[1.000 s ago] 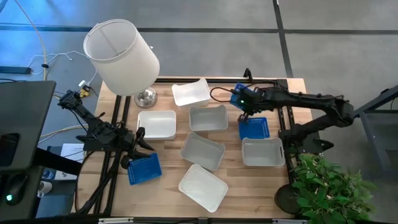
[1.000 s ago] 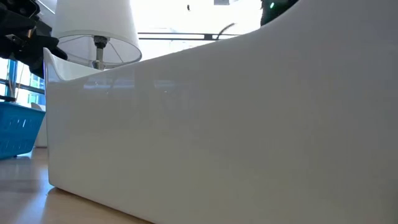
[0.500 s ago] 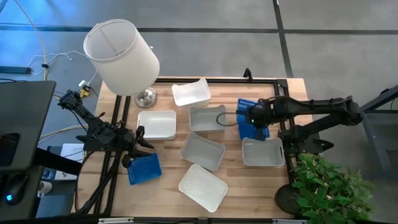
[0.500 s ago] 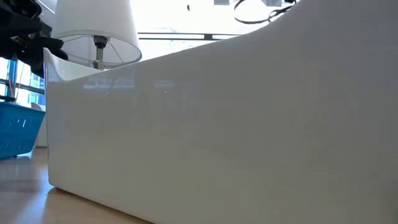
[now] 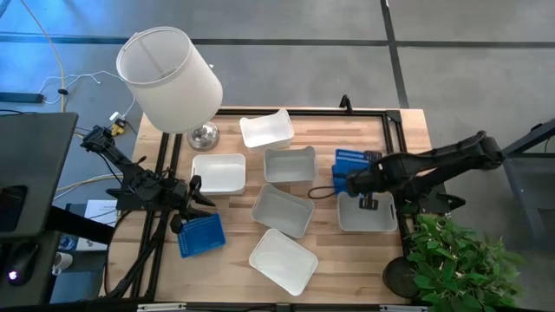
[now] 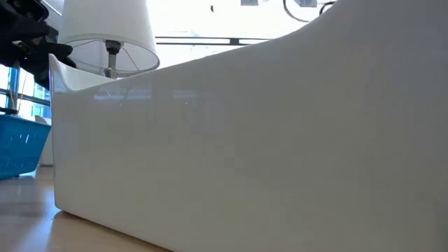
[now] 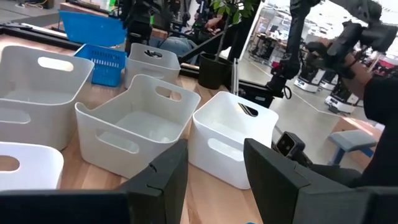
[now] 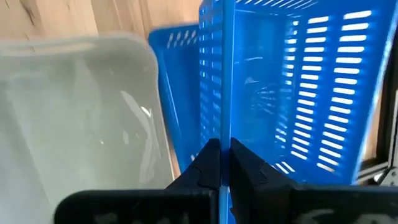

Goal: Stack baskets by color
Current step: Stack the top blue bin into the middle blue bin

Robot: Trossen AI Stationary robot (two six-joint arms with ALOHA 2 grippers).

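My right gripper (image 5: pixel 349 178) is shut on a blue slotted basket (image 8: pixel 298 93) and holds it over a second blue basket (image 8: pixel 177 93) at the table's right, beside a white basket (image 5: pixel 367 213). A third blue basket (image 5: pixel 201 234) rests on its bottom near the table's left edge, under my left gripper (image 5: pixel 194 194). That gripper is open, with nothing between its fingers (image 7: pixel 155 180). More white baskets (image 5: pixel 290 165) stand on their bottoms mid-table. In the low view one white basket's wall (image 6: pixel 245 140) fills nearly everything. My right gripper pinches one thin slotted wall of the blue basket (image 8: pixel 225 127) between its two fingers, one finger on each face of the wall. The fingers come steeply from above. The basket is lifted clear, above the other blue basket.
A lamp with a big white shade (image 5: pixel 169 78) and a metal foot (image 5: pixel 204 134) stands at the far left corner. One white basket (image 5: pixel 267 129) sits tilted at the far edge. A potted plant (image 5: pixel 455 260) stands off the table's near right corner.
My right gripper has carried the blue basket from the table's far side toward the near edge, and now holds it over the blue basket on the table. Its wrist has rolled on the way. It has stayed shut.
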